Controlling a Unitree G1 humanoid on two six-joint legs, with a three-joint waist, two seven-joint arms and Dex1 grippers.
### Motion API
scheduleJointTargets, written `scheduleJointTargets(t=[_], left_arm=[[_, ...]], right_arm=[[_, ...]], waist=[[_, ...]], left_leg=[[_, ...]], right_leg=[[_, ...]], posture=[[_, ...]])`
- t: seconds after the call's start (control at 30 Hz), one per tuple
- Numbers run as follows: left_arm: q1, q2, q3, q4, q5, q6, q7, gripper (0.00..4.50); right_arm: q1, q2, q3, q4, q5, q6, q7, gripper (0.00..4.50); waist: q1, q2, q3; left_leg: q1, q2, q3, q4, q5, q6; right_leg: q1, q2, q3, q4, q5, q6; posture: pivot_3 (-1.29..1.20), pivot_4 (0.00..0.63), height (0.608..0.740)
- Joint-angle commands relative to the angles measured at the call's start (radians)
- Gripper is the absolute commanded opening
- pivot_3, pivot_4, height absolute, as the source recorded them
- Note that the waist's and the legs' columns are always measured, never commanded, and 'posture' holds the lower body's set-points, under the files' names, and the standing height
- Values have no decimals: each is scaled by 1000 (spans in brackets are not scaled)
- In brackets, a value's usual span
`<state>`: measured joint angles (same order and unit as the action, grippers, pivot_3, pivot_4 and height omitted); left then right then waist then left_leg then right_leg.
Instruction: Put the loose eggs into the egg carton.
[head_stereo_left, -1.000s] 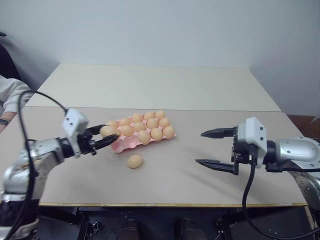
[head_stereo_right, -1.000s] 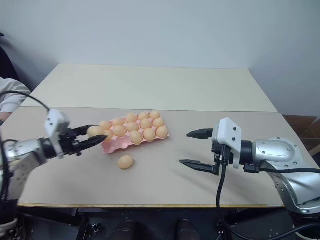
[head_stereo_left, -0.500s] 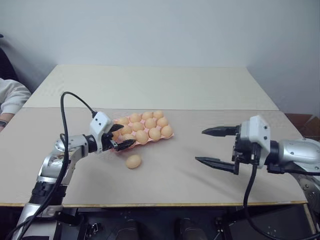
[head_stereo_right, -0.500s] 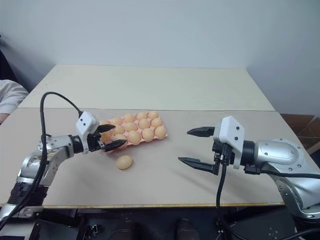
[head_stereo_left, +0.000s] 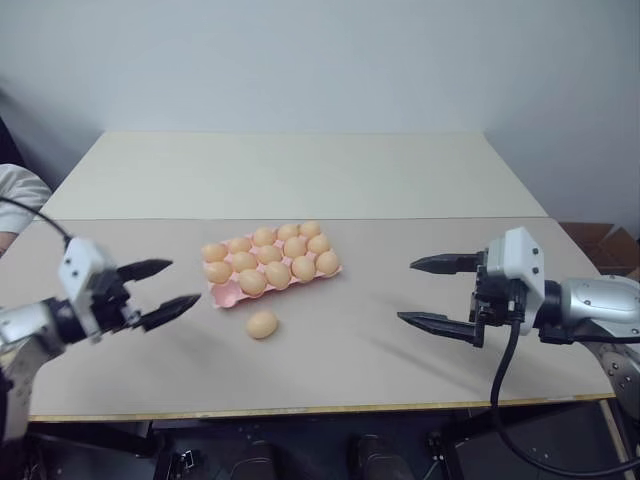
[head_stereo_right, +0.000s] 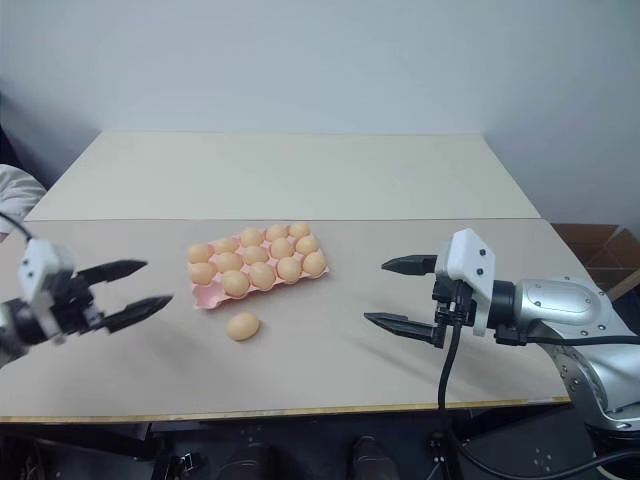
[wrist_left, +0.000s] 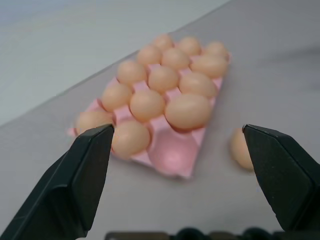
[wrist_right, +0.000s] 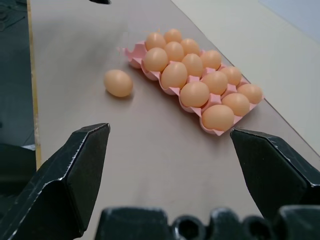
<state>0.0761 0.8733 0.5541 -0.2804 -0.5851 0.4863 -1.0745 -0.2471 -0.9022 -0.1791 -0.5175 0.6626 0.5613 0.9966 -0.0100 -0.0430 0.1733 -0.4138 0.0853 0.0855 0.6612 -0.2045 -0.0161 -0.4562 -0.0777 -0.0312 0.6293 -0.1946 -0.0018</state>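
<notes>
The pink egg carton (head_stereo_left: 232, 293) lies left of the table's middle with several tan eggs (head_stereo_left: 278, 255) seated in its wells. One well (wrist_left: 171, 154) at its near corner is bare. A single loose egg (head_stereo_left: 262, 323) rests on the table just in front of the carton, seen too as the loose egg (wrist_right: 118, 82) from the right wrist. My left gripper (head_stereo_left: 184, 282) hovers open and empty to the carton's left, its fingers (wrist_left: 75, 185) pointing at it. My right gripper (head_stereo_left: 406, 292) stays open and empty well to the right of the carton.
A second, paler table (head_stereo_left: 290, 170) butts against the far side of the one I work on. A person's white sleeve (head_stereo_left: 14, 186) shows at the left edge. The table's front edge (head_stereo_left: 320, 408) runs close below both grippers.
My left gripper held an egg at the carton's near left side. It opened, left the egg in the carton, and drew back to the left, empty. The right gripper has not moved.
</notes>
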Motion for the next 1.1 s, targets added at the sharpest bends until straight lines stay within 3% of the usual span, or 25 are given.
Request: scheduleJointTargets(t=[0.03,0.13,0.27,0.47,0.57,0.67,0.83,1.07,1.1], left_arm=[[104,10,138,-93,-63,25,-40,4484],[167,-4,186,-135,-87,46,-17,4484],[154,-22,149,-169,-118,58,28,4484],[41,-34,-77,-214,-95,70,92,4484],[-81,-68,-284,-196,10,68,181,4484],[-146,-93,-406,-170,93,70,238,4484],[-199,-125,-540,-113,196,68,292,4484],[-243,-139,-633,-82,268,119,324,4484],[-250,-144,-636,-82,272,135,335,4297]], right_arm=[[-1,-9,-17,15,-13,-39,22,4500],[2,-10,-14,26,-24,-48,36,4500],[-12,-6,-9,31,-28,-44,35,4500],[-9,1,-12,6,-26,-33,10,4500],[-4,-3,-19,-7,-25,-30,0,4500],[3,-8,-25,-18,-25,-29,-8,4500],[28,-10,-55,-44,-17,-20,-36,4500],[58,-14,-80,-79,-1,-9,-59,4500],[59,-14,-80,-81,0,-8,-62,4500]], waist=[[6,0,0],[14,0,0],[23,0,0],[25,0,0],[25,0,0],[24,0,0],[19,0,0],[22,0,0],[22,0,0]], left_leg=[[0,0,0,0,0,0],[0,0,0,0,0,0],[0,0,0,0,0,0],[0,0,0,0,0,0],[0,-1,0,0,0,0],[0,-1,0,0,0,0],[0,-1,0,0,0,0],[0,-1,0,0,0,0],[0,-1,0,0,0,0]], right_leg=[[0,0,0,0,0,0],[0,0,-1,0,0,0],[0,0,-1,0,0,0],[0,0,0,0,0,0],[0,0,1,0,0,0],[1,1,1,0,2,3],[0,1,2,0,4,6],[0,1,2,0,3,5],[0,1,2,0,3,5]], posture=[[0,150,740],[0,150,740],[0,150,740],[0,150,740],[0,150,740],[0,150,740],[0,150,740],[0,150,740],[0,150,740]])
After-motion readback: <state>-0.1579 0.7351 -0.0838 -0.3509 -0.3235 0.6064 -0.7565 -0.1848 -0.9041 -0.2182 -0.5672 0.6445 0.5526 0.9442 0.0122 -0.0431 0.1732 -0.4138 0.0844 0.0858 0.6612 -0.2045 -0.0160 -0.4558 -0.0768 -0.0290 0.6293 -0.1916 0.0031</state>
